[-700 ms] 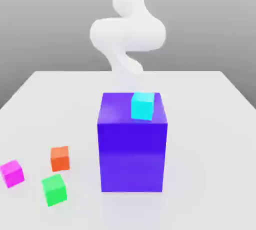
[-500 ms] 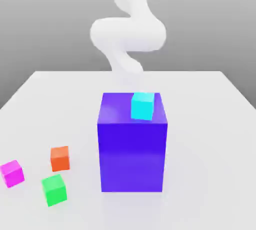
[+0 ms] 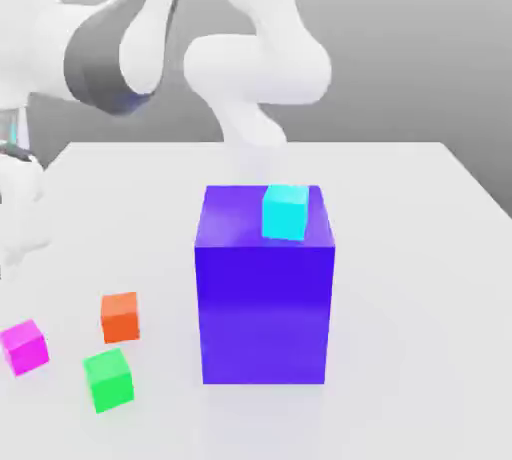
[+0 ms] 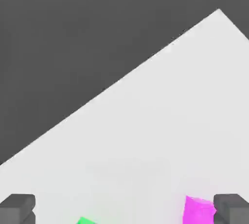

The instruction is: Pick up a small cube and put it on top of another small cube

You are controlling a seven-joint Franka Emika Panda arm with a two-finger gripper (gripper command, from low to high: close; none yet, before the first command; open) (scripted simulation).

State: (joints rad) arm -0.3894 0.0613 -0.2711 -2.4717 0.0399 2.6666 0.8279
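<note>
In the exterior view, the small magenta-pink cube (image 3: 25, 348) sits on the white table (image 3: 400, 298), lower than the white arm (image 3: 100, 38). In the hand view, the dark grey claw (image 4: 124, 209) is spread wide; the magenta-pink cube is beside one fingertip (image 4: 231, 208), the small green cube (image 4: 85, 221) between both.

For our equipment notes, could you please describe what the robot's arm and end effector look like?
The arm is glossy white with smooth, rounded segments and a dark grey curved band at one joint. The end effector has two blocky grey fingertips.
</note>
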